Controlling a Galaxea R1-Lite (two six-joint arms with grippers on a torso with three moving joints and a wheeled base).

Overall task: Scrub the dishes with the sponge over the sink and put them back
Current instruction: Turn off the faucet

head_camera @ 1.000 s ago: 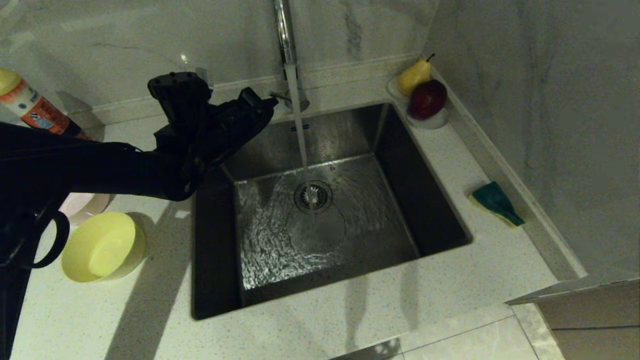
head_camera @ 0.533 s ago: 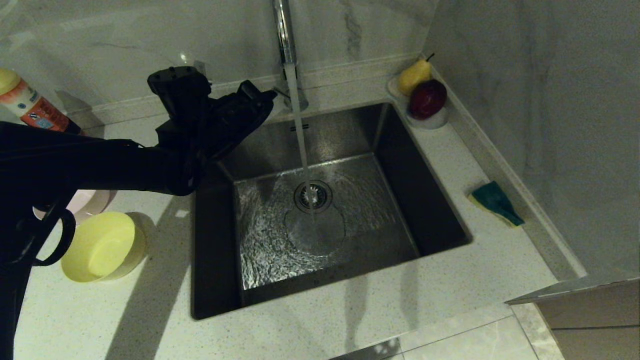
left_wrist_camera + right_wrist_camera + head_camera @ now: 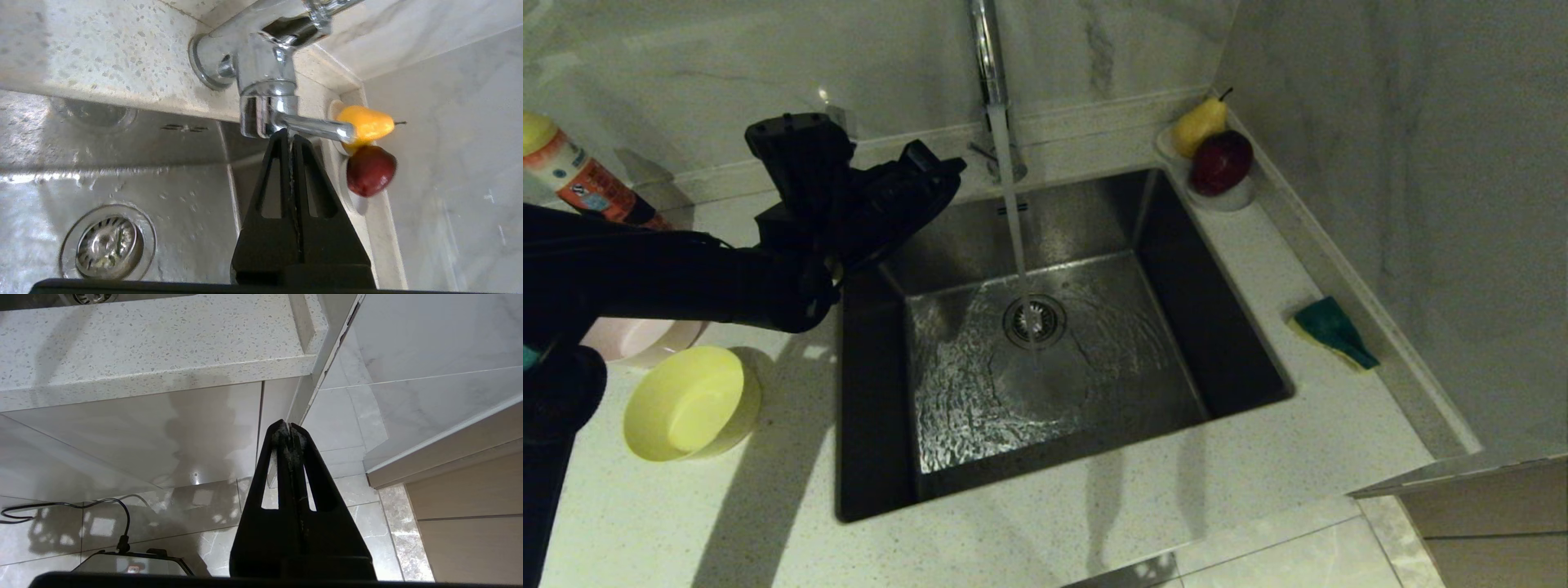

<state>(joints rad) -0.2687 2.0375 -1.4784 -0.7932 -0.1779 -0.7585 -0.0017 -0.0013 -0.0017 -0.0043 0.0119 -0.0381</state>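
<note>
Fingers pressed together on left gripper (image 3: 289,136) at tap lever (image 3: 314,127), holding nothing (right gripper (image 3: 289,430) likewise, in front of counter edge) | bottle (image 3: 572,175) label unreadable | sponge (image 3: 1333,331) right of sink (image 3: 1241,327) | yellow bowl (image 3: 690,402), pink bowl (image 3: 637,336) left

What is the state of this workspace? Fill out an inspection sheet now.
Surface: speckled countertop around the sink; faucet running.
Job's things: yellow bowl and pink bowl left of the sink; sponge on its right.
Clutter: pear and red apple on a white dish; bottle far left.
End effectors: left end effector shut at the faucet lever; right end effector shut, parked in front of the counter.
Cables: black cable on the floor.
Surroundings: marble wall.
</note>
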